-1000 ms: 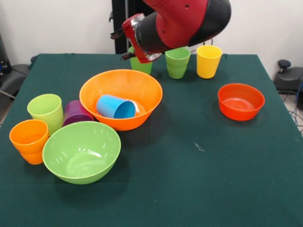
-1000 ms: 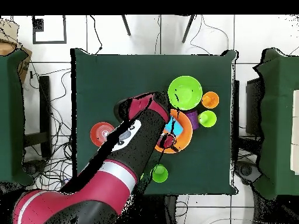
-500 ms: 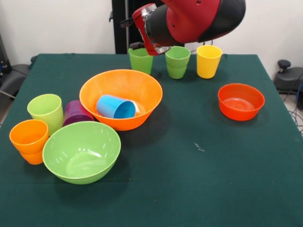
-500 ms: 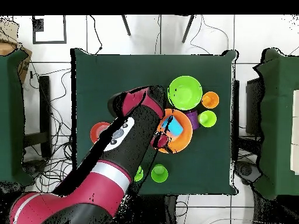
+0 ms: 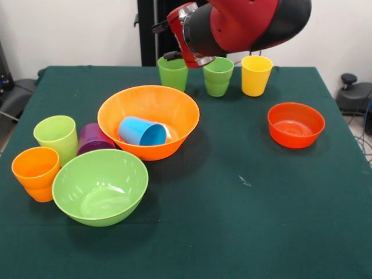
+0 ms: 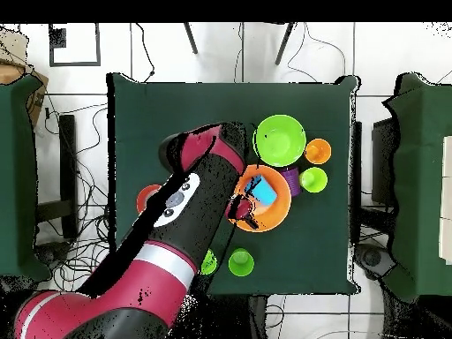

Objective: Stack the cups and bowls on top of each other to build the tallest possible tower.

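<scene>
Blue cup (image 5: 142,131) unmoved in orange bowl (image 5: 148,120); arm (image 5: 244,23) has risen.

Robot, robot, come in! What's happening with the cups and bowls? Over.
End effector raised over far cups, grip unclear. Blue cup lying inside big orange bowl. Nothing stacked into a tower. Nothing in the way.

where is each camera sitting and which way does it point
Front view: sits across the table from the robot, low and angled down at the table; the red and black arm enters at the top edge.
Overhead view: hangs above, looking straight down on the table; the arm rises from the bottom edge.
Shared: both show the large orange bowl holding the tipped blue cup, with the lime bowl beside it.
</scene>
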### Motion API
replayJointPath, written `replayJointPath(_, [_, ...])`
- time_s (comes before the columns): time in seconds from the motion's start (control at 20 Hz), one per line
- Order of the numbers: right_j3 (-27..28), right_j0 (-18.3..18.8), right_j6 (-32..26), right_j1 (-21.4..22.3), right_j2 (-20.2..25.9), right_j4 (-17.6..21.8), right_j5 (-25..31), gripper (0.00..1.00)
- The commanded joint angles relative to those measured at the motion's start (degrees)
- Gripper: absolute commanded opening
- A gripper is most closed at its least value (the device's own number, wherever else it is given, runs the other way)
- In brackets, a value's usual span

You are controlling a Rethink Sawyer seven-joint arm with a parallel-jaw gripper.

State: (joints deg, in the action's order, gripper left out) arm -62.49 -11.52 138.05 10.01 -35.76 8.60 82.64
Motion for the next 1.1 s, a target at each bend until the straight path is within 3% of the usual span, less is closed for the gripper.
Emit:
replayJointPath(0.05, [6.0, 0.8, -0.5, -0.3, 6.4, -0.1, 2.6, 1.00])
replayJointPath(0.6, [9.5, 2.3, -0.6, -2.1, 8.2, -0.9, -1.7, 1.00])
replayJointPath(1.1, [9.0, 2.9, 2.3, -2.7, 9.9, -2.4, -6.7, 1.00])
